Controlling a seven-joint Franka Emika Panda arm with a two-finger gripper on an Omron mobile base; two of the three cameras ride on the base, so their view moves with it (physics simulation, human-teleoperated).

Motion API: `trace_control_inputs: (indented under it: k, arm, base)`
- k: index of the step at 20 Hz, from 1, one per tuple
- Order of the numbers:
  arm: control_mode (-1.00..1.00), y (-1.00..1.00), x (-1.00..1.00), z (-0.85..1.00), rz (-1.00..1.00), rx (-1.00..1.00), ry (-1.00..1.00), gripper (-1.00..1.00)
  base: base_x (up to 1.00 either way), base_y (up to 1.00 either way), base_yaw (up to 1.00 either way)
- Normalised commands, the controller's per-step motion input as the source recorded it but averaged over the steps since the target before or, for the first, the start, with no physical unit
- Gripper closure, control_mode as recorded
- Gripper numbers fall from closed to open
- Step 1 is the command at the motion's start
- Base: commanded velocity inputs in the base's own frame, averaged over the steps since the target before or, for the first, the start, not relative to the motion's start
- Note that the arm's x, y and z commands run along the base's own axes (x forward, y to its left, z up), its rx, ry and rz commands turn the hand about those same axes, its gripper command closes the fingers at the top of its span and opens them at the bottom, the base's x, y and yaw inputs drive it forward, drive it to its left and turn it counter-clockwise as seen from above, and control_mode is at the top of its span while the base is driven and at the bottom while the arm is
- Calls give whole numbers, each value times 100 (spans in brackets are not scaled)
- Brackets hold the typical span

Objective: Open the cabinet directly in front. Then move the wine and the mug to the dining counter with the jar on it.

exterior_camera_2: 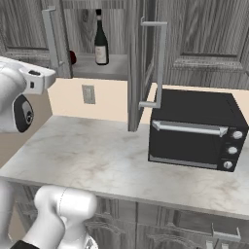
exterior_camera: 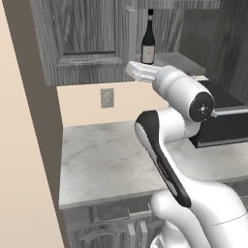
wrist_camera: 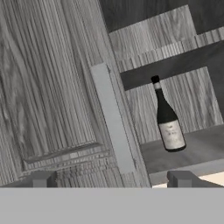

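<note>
Cabinet (exterior_camera_2: 146, 58): right door is swinging out edge-on, exposing the shelf; grey wood grain, silver bar handle
Wine (wrist_camera: 168, 120): is standing upright on the shelf, slim dark glass, pale label
Mug (exterior_camera_2: 72, 57): is peeking red beside the left door
Tool (wrist_camera: 111, 179): is hanging released, grasping nothing, facing the opening

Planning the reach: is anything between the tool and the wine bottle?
Nothing visible stands directly before the wine. The open tool sits level with the left door's handle, so that closed left door flanks the path.
</note>
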Motion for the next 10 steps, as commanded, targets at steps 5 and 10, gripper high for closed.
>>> trace_control_inputs:
  k: [5,10]
  arm:
    - [-100,1,6,1,-3,0,0,-100]
    - [-100,0,27,0,0,0,1,-100]
  base:
    - [0,0,0]
    - [0,0,0]
